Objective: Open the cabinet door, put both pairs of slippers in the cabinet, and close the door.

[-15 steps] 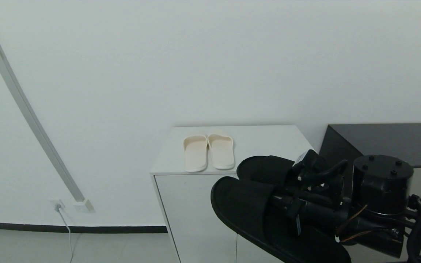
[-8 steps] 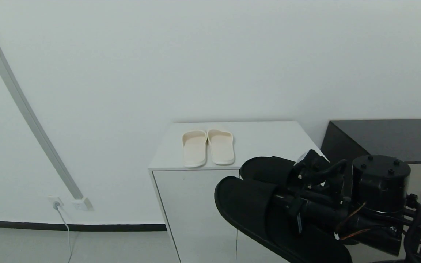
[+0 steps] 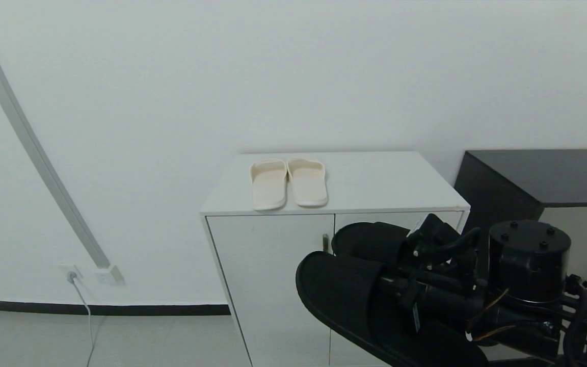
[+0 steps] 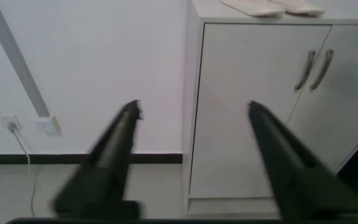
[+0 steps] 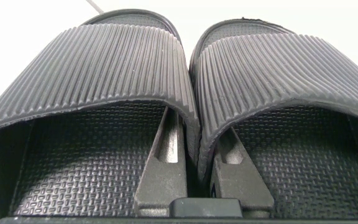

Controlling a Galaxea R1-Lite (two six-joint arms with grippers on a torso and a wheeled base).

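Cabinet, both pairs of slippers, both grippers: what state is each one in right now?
cabinet doors: both shut.
cream slippers: side by side on the cabinet top, not held.
black slippers: held together in the air, in front of the cabinet doors.
right gripper: shut on the black slippers, one finger inside each.
left gripper: open, empty, facing the cabinet doors.
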